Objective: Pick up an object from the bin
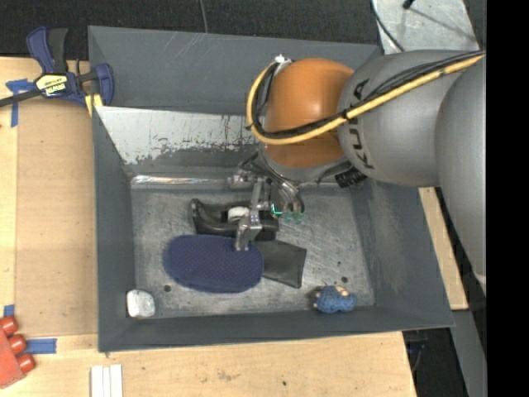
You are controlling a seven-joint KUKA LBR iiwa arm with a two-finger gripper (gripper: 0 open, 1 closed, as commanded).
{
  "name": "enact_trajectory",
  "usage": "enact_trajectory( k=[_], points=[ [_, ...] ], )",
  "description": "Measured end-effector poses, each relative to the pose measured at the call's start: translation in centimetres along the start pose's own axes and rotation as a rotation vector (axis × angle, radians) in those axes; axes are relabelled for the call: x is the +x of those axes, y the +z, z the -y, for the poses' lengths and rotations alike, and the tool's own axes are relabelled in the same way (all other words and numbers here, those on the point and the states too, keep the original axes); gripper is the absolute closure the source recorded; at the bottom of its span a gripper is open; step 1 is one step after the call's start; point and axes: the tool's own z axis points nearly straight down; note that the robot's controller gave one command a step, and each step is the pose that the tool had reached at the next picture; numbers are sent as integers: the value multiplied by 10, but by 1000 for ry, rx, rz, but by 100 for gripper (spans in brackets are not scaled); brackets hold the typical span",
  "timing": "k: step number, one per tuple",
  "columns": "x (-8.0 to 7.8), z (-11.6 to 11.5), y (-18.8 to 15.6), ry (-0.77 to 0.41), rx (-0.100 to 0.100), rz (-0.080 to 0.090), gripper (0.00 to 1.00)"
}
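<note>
**Jaws down in the middle of the bin**

Nearest the camera is the grey arm [413, 114]. It comes in from the right, with its orange cover [302, 110] and a yellow cable [372, 106] looped round it, and it hides the back right part of the grey bin [111, 222].

At the far left of the bin floor, in the front corner, lies a small whitish lump [140, 304], well apart from everything else. Next to the right is a flat dark blue oval pad [211, 267]. Just behind the pad is a black curved piece [207, 216], which seems to touch the pad's rear edge.

The jaws hang below the orange cover. They are low over the spot where the right end of the black curved piece meets the right rim of the pad. Whether they are apart, together or clamped on anything cannot be told, as wrist parts and shadow crowd that spot.

Just right of the pad and touching it lies a dark flat slab [285, 265], set at a slant. Farthest right, near the front wall, sits a small blue lumpy thing [333, 301] on its own.
</note>
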Motion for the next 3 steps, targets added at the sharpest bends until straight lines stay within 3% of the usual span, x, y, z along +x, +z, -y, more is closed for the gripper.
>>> enact_trajectory(
  k=[1, 2, 3],
  points=[
    [-4, 32, 50, 194, -7, 12, 0],
    [-4, 31, 50, 192, -7, 12, 100],
    [9, 15, -107, -242, 1, 8, 100]
  ],
)
